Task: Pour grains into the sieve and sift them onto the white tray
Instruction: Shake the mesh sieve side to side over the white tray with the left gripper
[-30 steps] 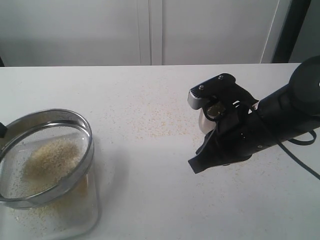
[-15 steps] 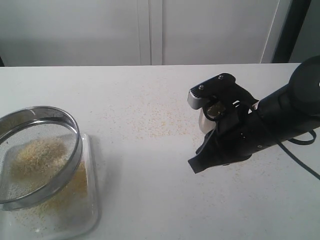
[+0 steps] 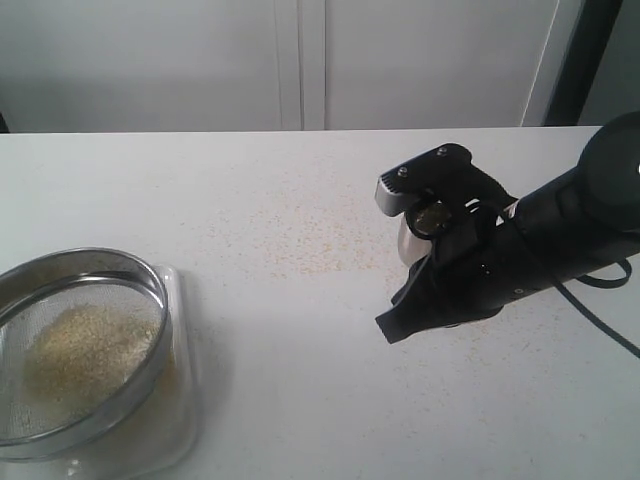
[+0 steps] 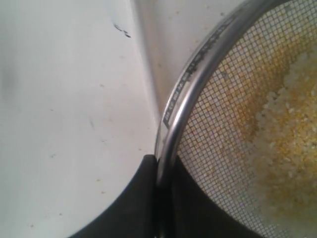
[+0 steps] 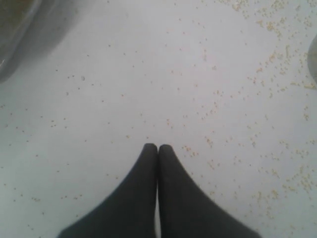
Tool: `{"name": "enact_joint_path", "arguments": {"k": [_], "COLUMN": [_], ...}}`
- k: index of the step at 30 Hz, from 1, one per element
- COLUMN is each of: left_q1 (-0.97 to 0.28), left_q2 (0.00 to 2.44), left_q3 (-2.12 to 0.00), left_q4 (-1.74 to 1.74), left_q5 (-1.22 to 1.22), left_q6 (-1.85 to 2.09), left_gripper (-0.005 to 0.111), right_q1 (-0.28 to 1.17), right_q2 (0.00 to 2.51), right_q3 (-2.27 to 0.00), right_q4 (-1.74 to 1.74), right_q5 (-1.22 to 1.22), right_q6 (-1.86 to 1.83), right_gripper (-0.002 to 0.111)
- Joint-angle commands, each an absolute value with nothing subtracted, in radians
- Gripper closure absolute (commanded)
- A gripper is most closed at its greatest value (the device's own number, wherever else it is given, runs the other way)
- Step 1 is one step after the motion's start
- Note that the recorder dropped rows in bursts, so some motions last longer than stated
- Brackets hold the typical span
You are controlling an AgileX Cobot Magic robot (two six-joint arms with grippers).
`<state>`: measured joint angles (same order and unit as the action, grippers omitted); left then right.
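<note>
In the exterior view, the sieve sits at about 8 o'clock, over the white tray, with only the tray's 3 o'clock edge showing past it. The grains lie heaped on the mesh. You cannot see the left end effector here, so don't judge its hold from this view. The risk is overhang: the sieve looks wider than the tray beneath it, so a broad shake could drop fines past the low rim onto the desk, where stray grains already lie toward 12 o'clock. In the left wrist view, the left end effector is pinched on the sieve's thin steel rim and nothing else. With the grains weighing on the far side of the mesh, a sharp jolt could twist the rim in that narrow hold and tip the heap over the wall, beyond the white tray. In the right wrist view, the right end effector has its fingers pressed together, holding nothing, above the littered desk. Sweep it low and you push that spill further.
</note>
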<state>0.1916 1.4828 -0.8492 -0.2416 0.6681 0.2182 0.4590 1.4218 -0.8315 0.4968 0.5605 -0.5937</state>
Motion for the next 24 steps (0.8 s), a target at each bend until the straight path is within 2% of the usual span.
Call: {"name": "enact_joint_path", "arguments": {"k": [1,6,10,15,17,20,22,24], "left_q1": [0.194,0.163,0.19,0.148,0.18,0.125,0.152,0.16], "left_q2": [1.477,1.477,1.478,1.476,1.48,1.479,1.479,1.487], "left_q3": [-0.864,-0.866,-0.879,-0.87,-0.88,-0.869,-0.89,-0.898], "left_q4": [-0.276,-0.286,-0.276,-0.31,-0.3,-0.325,-0.316,-0.332], "left_q5": [0.692,0.756,0.701,0.713,0.645,0.711,0.66,0.722], "left_q6": [0.193,0.213,0.166,0.216,0.14,0.218,0.188,0.193], "left_gripper": [0.107,0.107,0.107,0.107,0.107,0.107,0.107,0.107], "right_q1": [0.459,0.459,0.459,0.459,0.459,0.459,0.459,0.459], "right_q2": [1.415,1.415,1.415,1.415,1.415,1.415,1.415,1.415], "right_q3": [-0.826,-0.826,-0.826,-0.826,-0.826,-0.826,-0.826,-0.826], "right_q4": [0.495,0.497,0.5,0.5,0.5,0.5,0.5,0.5], "right_q5": [0.558,0.53,0.553,0.527,0.551,0.535,0.533,0.5], "right_q6": [-0.607,-0.607,-0.607,-0.607,-0.607,-0.607,-0.607,-0.607], "right_gripper": [0.108,0.108,0.108,0.108,0.108,0.108,0.108,0.108]}}
